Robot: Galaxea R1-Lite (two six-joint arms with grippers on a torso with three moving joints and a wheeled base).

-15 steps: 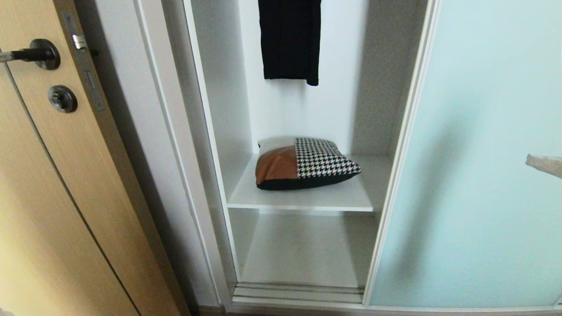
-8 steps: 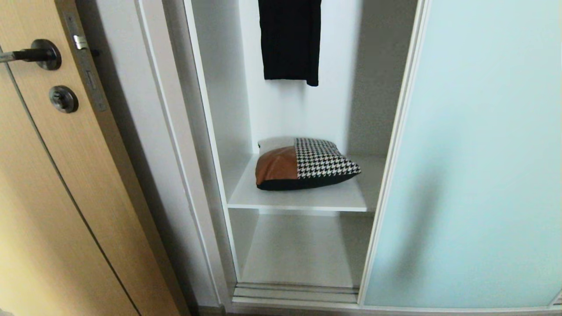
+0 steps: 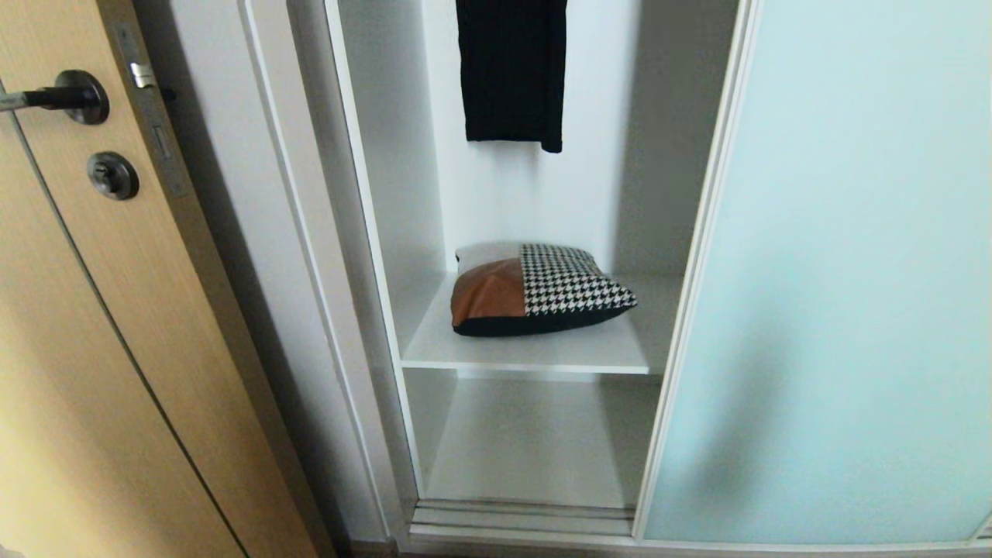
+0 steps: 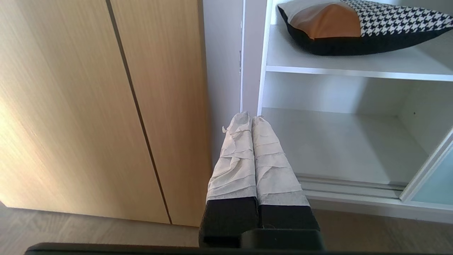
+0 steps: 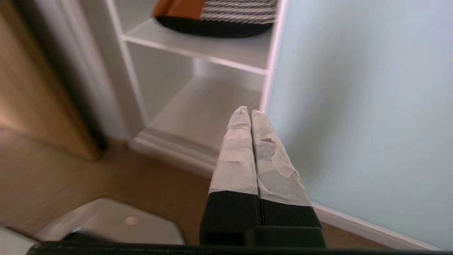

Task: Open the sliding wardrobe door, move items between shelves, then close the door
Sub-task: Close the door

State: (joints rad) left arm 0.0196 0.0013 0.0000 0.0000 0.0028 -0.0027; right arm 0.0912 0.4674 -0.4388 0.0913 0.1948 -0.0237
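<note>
Head view shows you the sliding wardrobe door (image 3: 837, 271) partly open at right and the cushion (image 3: 539, 291) lying on the upper shelf (image 3: 527, 353), while both the left gripper (image 4: 250, 118) and right gripper (image 5: 247, 112) hang low outside, jaws pressed closed and empty.

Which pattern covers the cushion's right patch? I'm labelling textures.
Black-and-white houndstooth on the cushion, lying on the upper shelf; clearest in the head view.
</note>
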